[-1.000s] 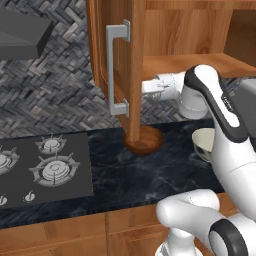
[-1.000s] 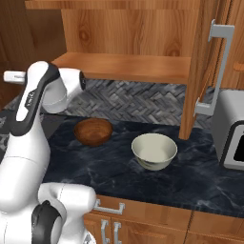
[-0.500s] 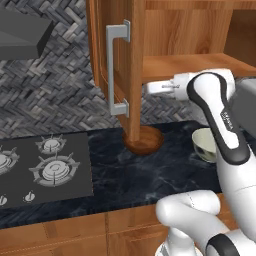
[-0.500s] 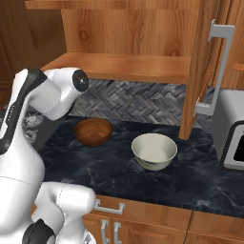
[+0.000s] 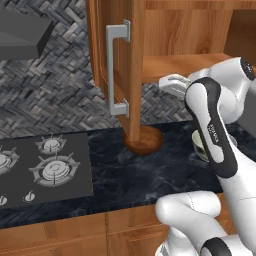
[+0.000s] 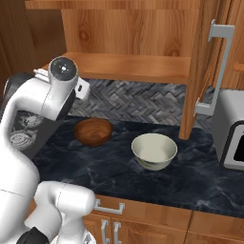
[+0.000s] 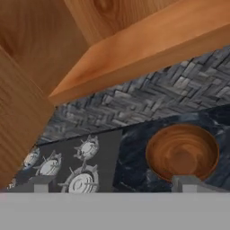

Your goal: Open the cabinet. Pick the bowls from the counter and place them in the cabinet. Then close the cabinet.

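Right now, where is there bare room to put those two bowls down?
The cabinet stands open and its shelf is bare wood from end to end. Bare counter lies in front of the cream bowl, toward the toaster. It is tighter around the wooden bowl, between the hob, the left door and the arm.

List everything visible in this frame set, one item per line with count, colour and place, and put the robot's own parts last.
Warm-brown wood wall cabinet: one, both doors swung open, shelf bare, above the counter.
Grey metal bar handles: two, one on each open door.
Dark reddish-brown wooden bowl: one, on the counter below the left door.
Cream ceramic bowl: one, on the counter right of the wooden bowl.
Black marble counter: one, pale veins.
Dark grey gas hob: one, left of the counter.
Grey toaster oven: one, far right.
Grey herringbone backsplash: one, behind the counter.
Gripper: one, open, empty, before the shelf edge.
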